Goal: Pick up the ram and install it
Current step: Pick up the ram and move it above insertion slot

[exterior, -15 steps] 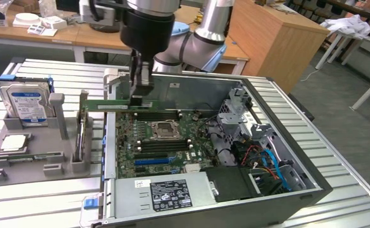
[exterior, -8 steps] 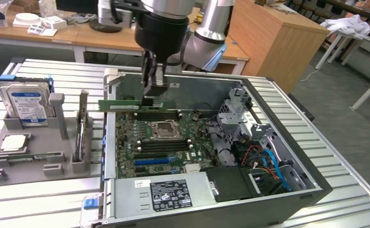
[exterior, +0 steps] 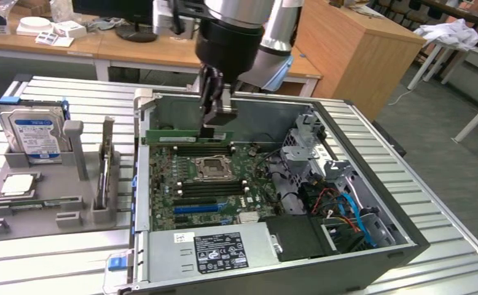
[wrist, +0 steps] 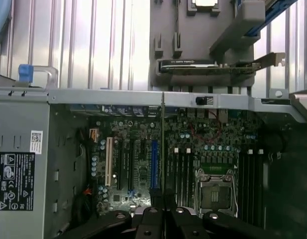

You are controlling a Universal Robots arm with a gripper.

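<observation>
Slatted metal table point(exterior: 50, 258) under an open case point(exterior: 362, 261); my gripper point(exterior: 214, 130) is pinched on the ram point(exterior: 177, 137), holding it edge-down and level over the slots point(exterior: 198, 149) beside the socket point(exterior: 211, 166), I judge so it lines up for seating.

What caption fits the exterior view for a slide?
Robot end effector shut on the ram, holding it level above the motherboard inside the open PC case.
</observation>
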